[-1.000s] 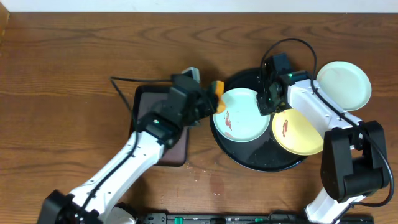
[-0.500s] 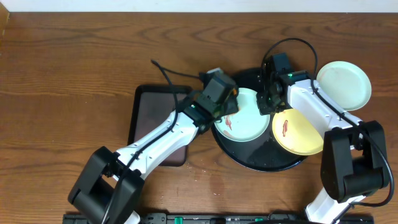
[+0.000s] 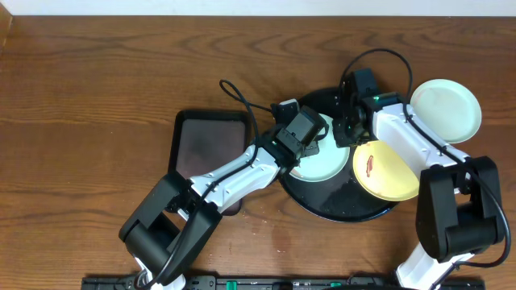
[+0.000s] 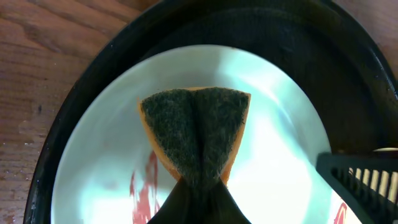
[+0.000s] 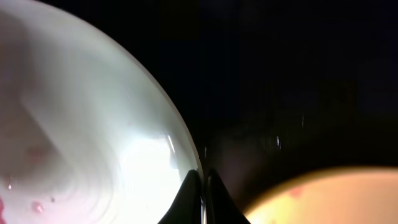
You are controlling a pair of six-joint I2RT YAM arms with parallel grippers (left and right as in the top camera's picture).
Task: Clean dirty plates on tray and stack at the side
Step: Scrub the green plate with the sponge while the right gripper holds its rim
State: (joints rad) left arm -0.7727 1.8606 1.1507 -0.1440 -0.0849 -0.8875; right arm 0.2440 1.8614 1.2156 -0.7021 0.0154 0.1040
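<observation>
a: what is the left gripper (image 4: 198, 190) doing?

b: it's clenched on an orange sponge with a dark green scouring face (image 4: 196, 134). the sponge is low over the pale blue-white round plate (image 4: 280, 149), but i can't tell if it touches. a red-brown smear (image 4: 144, 190) lies on the plate just beside the sponge's lower left edge.

a: and the right gripper (image 5: 202, 183)?

b: its tips are pinched on the right rim of that same plate.

a: where does the plate sit?

b: in the left half of the large round black tray with a raised rim (image 3: 339, 211). a pale yellow round plate (image 3: 391, 177) with its own red mark sits in the tray's right half, reaching over the rim. a third pale round plate (image 3: 446, 109) lies off the tray on the brown wooden table (image 3: 97, 80), near the tray's upper right. a smaller dark rectangular tray (image 3: 210, 141) lies left of the black one, partly under the left arm.
</observation>
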